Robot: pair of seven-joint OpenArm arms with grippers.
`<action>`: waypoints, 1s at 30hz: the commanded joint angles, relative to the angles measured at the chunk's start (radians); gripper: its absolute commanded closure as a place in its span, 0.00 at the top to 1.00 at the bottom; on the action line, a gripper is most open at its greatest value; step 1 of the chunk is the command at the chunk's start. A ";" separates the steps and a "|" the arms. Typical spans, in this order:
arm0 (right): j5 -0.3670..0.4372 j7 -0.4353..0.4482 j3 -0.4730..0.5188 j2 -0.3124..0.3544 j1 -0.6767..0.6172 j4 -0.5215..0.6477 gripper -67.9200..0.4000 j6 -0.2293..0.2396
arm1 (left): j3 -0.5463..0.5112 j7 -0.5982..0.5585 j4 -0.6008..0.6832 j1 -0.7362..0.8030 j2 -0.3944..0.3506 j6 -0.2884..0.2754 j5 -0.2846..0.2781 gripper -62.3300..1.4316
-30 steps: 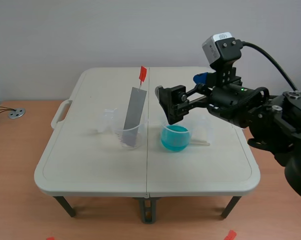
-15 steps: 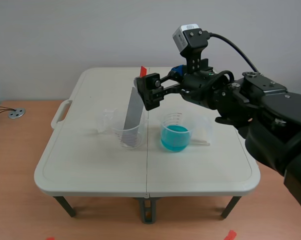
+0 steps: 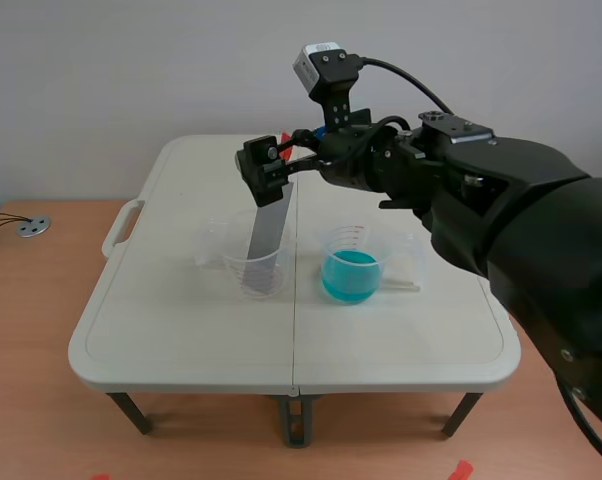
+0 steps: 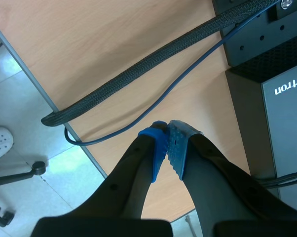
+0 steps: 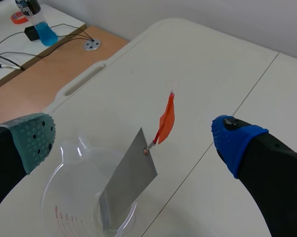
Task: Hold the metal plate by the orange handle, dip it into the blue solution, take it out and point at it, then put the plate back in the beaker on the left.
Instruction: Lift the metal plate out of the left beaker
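Note:
A grey metal plate (image 3: 268, 236) leans upright in the clear left beaker (image 3: 257, 270); its orange handle (image 5: 165, 119) sticks up from the plate's (image 5: 130, 181) top corner. My right gripper (image 3: 265, 172) hangs open over the plate's top, and the handle lies between the spread fingers, a little ahead and untouched. The beaker of blue solution (image 3: 351, 265) stands to the right of the plate's beaker (image 5: 74, 197). My left gripper (image 4: 167, 127) is shut on nothing, off the table above a wooden desk top; it does not show in the scene view.
The white folding table (image 3: 181, 340) has a carry handle (image 3: 121, 225) at its left edge. The clear handle of the plate's beaker sticks out to the left. Cables (image 4: 153, 59) and a black box (image 4: 281, 98) lie under the left gripper.
The right arm has swung left from above the blue beaker to the top of the plate, its open fingers now on either side of the orange handle. The plate and beakers have not moved.

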 commanded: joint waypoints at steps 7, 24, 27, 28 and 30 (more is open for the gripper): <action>-0.003 0.026 0.002 -0.062 0.106 -0.101 0.98 0.005 | 0.000 -0.006 0.009 0.013 -0.001 -0.002 -0.003 0.05; -0.040 0.012 0.000 -0.091 0.123 -0.134 0.80 0.005 | 0.000 -0.006 0.009 -0.020 0.000 -0.003 -0.006 0.05; -0.040 -0.009 0.000 -0.091 0.123 -0.134 0.77 0.005 | 0.000 -0.005 0.009 -0.023 -0.001 -0.002 -0.006 0.05; -0.040 -0.011 0.000 -0.091 0.123 -0.134 0.75 0.005 | 0.000 -0.005 0.009 -0.023 -0.001 -0.002 -0.006 0.05; -0.040 -0.011 0.000 -0.091 0.123 -0.134 0.70 0.005 | 0.000 -0.002 0.009 -0.023 -0.001 -0.002 -0.006 0.05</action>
